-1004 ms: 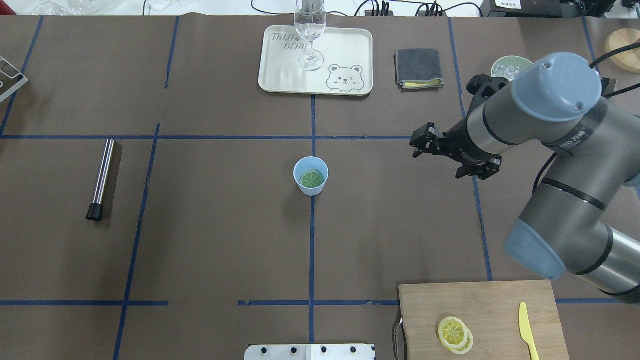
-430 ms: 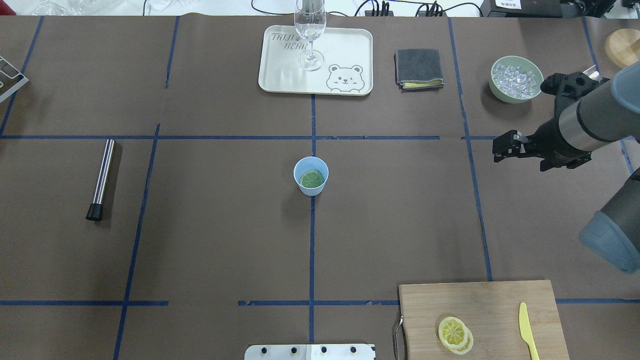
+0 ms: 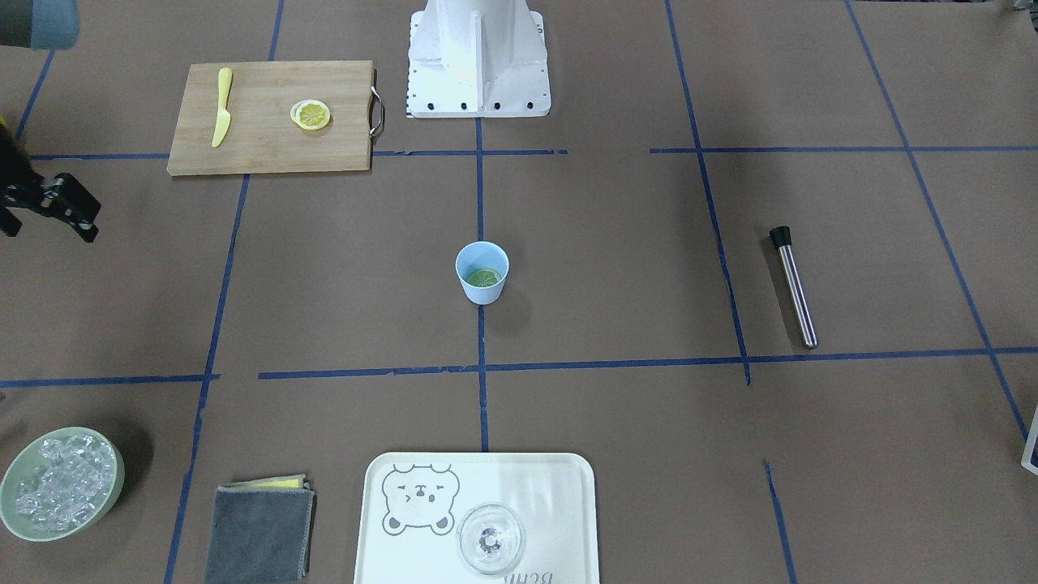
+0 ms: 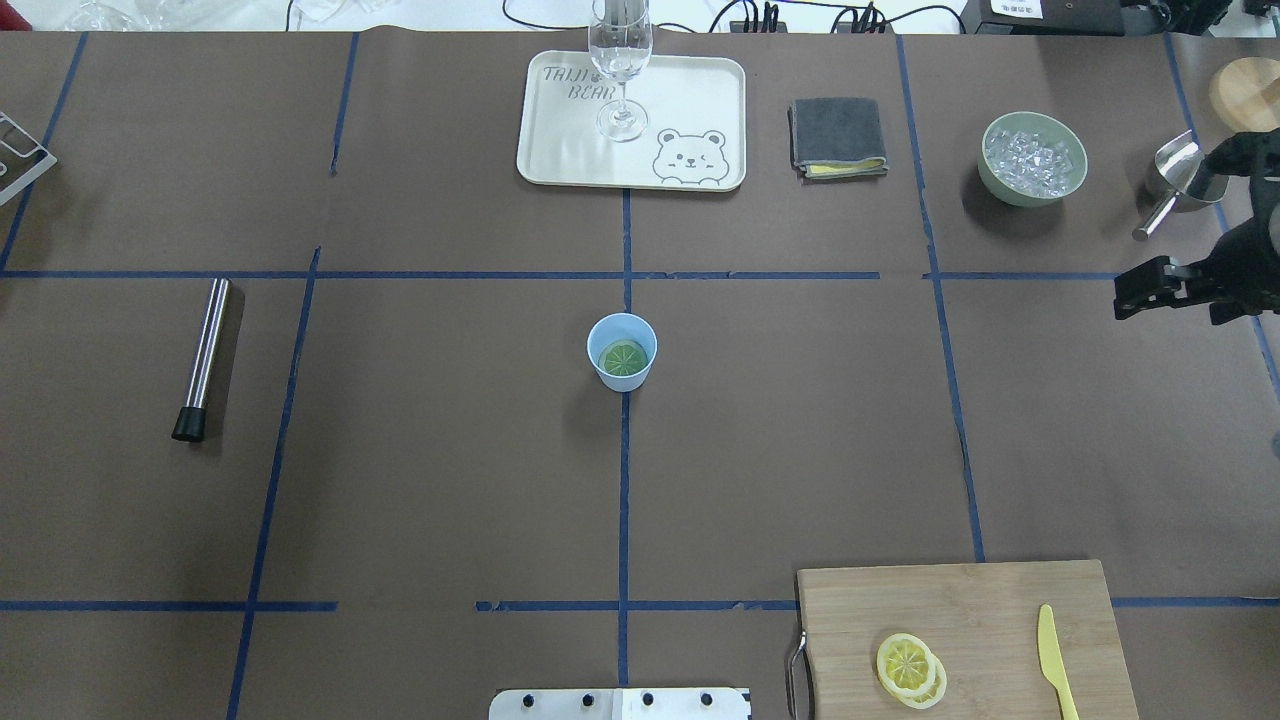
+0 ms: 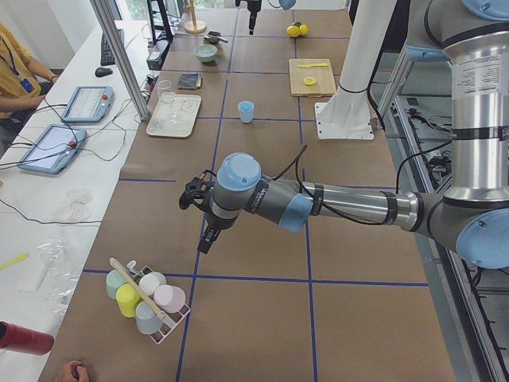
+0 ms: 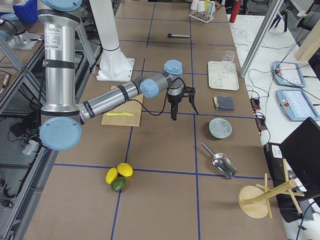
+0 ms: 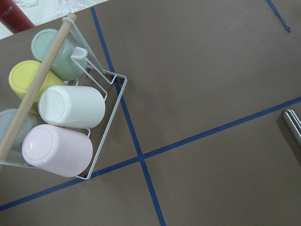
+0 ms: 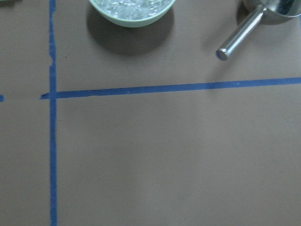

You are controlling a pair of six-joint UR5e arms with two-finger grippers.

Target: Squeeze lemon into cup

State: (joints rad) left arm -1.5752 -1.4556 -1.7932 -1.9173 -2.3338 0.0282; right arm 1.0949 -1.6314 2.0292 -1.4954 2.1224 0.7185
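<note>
Status: lemon slice (image 4: 622,357) lies flat at the bottom of the cup (image 4: 612,328), which stands upright at the table's centre crossing. By my reading the slice is delivered and the step in hand is parking clear.

Right gripper (image 4: 1165,312): jaws apart, nothing between them, hanging above bare table at the far right end, well apart from the cup. Ice bowl (image 4: 985,165) and metal scoop (image 4: 1175,175) sit near it, on the far side.

Left gripper (image 5: 203,239): only the side view shows it, and it is spread. Its wrist camera looks down on the mug rack (image 7: 110,113).

Notes for doing this well:
- Hold height while moving; the scoop handle points toward my right wrist and would roll if clipped.
- No sweep across the centre: the cup is light and would tip easily.
- If more juice is wanted, spare slices (image 4: 908,664) lie stacked on the cutting board (image 4: 900,600), beside the yellow knife (image 4: 1050,650). Pinch across the rind, not the flesh.
</note>
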